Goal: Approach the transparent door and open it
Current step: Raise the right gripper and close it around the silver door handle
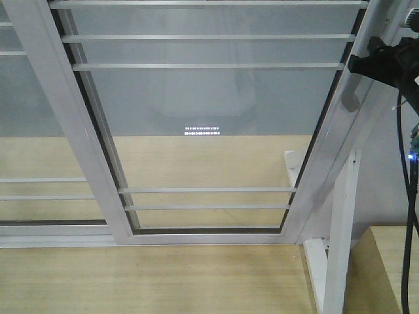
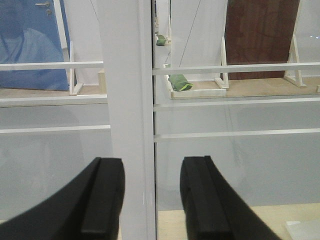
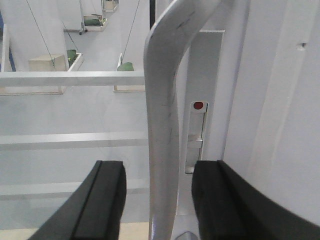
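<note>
Now seemingly done with the approach: parked close against the transparent door, its glass and thin white bars filling the front view, its bottom rail meeting the pale wooden floor. Judged to be at the grasp step. Straddles the curved grey-white pull handle with the right tool, fingers spread wide, one on each side of the bar, pinching nothing yet. Holds the left tool spread as well, bracketing a white vertical frame stile, apparently without touching it; cannot say from that view which panel the stile belongs to.

Next, probably: close the right tool squarely on the handle, then draw the panel sideways along its track, with the pull kept level so as not to twist it. Calls for a firm pinch, since the bar looks smooth and rounded.

Tight on the handle side: lock plate with a red dot just behind the bar, white frame right beside the outer finger, slanted white post and black cable near the right arm. More room toward the left, where a second barred glass panel shows past the door's left edge. Worth backing the left tool clear of the stile before any slide.
</note>
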Robot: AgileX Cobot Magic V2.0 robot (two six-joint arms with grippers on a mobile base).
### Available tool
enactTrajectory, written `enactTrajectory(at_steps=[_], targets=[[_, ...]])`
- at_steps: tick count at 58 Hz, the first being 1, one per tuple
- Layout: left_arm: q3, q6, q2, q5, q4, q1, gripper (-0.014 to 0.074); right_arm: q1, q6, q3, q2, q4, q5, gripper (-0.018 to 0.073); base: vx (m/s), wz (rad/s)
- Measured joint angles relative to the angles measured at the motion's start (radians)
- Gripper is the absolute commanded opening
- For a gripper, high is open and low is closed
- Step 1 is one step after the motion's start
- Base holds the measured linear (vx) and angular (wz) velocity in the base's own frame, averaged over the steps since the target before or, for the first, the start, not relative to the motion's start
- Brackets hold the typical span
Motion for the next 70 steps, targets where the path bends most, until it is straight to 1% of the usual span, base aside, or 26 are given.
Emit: enactTrajectory(at_steps=[22,29,39,51,62,70], targets=[[0.000,0.000,0.000,0.000,0.000,0.000,0.0412,0.000,-0.017,-0.145,0.156,0.006,0.001,0.0397,0.00,0.00],[0.000,0.000,0.000,-0.001,0.000,0.000,0.0412,0.000,-0.024,-0.192,0.195,0.025,0.004,0.0397,0.00,0.00],[0.000,0.000,0.000,-0.001,0.000,0.000,0.0412,0.000,-0.057,-0.226,0.229,0.062,0.007,0.0397,0.00,0.00],[0.000,0.000,0.000,-0.001,0.000,0.000,0.0412,0.000,-0.090,-0.230,0.264,0.068,-0.015,0.0382,0.00,0.00],[0.000,0.000,0.000,-0.001,0.000,0.000,0.0412,-0.002,-0.092,-0.230,0.291,0.046,-0.026,0.0335,0.00,0.00],[0.000,0.000,0.000,-0.001,0.000,0.000,0.0412,-0.010,-0.080,-0.230,0.293,-0.021,-0.023,0.0328,0.00,0.00]])
